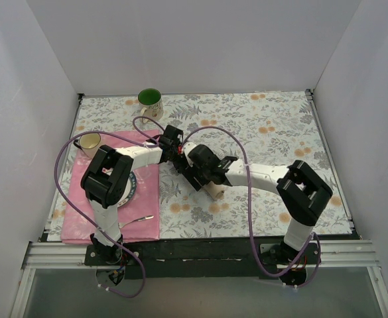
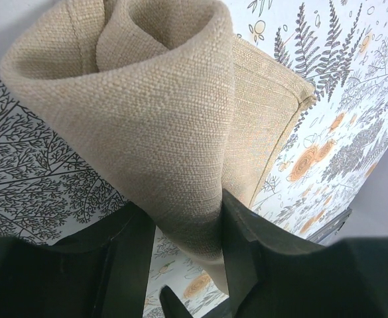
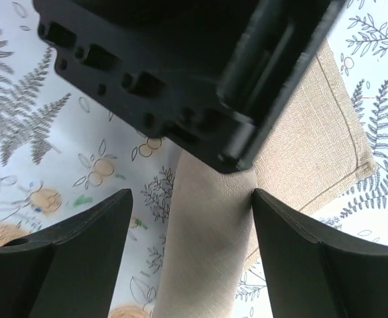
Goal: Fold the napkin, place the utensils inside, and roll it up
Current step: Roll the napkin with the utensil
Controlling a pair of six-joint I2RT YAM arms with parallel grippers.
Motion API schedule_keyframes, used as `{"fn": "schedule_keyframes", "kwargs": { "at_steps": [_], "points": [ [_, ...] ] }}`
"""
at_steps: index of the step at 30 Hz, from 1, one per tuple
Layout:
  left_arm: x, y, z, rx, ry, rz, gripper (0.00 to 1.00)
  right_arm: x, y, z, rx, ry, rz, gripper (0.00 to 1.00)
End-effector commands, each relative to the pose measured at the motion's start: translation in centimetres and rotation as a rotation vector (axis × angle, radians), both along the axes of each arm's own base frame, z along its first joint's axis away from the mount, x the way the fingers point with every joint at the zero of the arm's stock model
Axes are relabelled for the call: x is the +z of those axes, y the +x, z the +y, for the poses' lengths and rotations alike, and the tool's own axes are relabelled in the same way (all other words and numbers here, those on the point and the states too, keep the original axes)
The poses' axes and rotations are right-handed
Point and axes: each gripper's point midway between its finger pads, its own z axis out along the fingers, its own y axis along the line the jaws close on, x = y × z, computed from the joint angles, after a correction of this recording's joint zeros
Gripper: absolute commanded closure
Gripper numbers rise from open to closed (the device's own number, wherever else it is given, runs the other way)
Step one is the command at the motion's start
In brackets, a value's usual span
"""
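Observation:
The tan napkin [image 1: 215, 192] is rolled into a tube on the floral tablecloth, mostly hidden under both grippers in the top view. In the left wrist view the roll's open end [image 2: 147, 99] rises between my left gripper's [image 2: 187, 232] fingers, which press it from both sides. A flat part of the napkin [image 2: 260, 112] lies behind it. In the right wrist view my right gripper [image 3: 190, 225] straddles the roll [image 3: 207, 245] with its jaws wide; the right finger [image 3: 293, 245] touches the cloth and the left finger stands apart. One silver utensil [image 1: 139, 218] lies on the pink placemat. No utensil shows in the roll.
The pink placemat [image 1: 81, 218] at the front left holds a plate [image 1: 132, 189] partly under the left arm. A green-lined mug [image 1: 150, 103] stands at the back and a tan mug [image 1: 89, 141] at the placemat's far corner. The right gripper's black body [image 3: 180, 66] hangs over the left gripper.

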Motion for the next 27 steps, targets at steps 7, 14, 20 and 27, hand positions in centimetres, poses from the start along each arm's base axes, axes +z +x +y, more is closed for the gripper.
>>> {"fn": "schedule_keyframes", "kwargs": {
  "at_steps": [7, 14, 20, 27],
  "points": [
    [-1.6, -1.3, 0.6, -0.010, 0.030, 0.054, 0.60, -2.1, 2.0, -1.1, -0.094, -0.210, -0.146, 0.25],
    [-1.3, -0.9, 1.1, -0.003, 0.041, 0.041, 0.46, -2.7, 1.5, -1.1, -0.083, -0.162, -0.101, 0.47],
    [0.1, -0.1, 2.1, 0.020, 0.072, -0.027, 0.29, -3.0, 1.1, -1.2, -0.077, -0.016, 0.019, 0.56],
    [0.7, 0.0, 1.9, 0.019, 0.061, -0.030, 0.25, -3.0, 0.9, -1.0, -0.051, 0.273, 0.229, 0.58]
  ]
}}
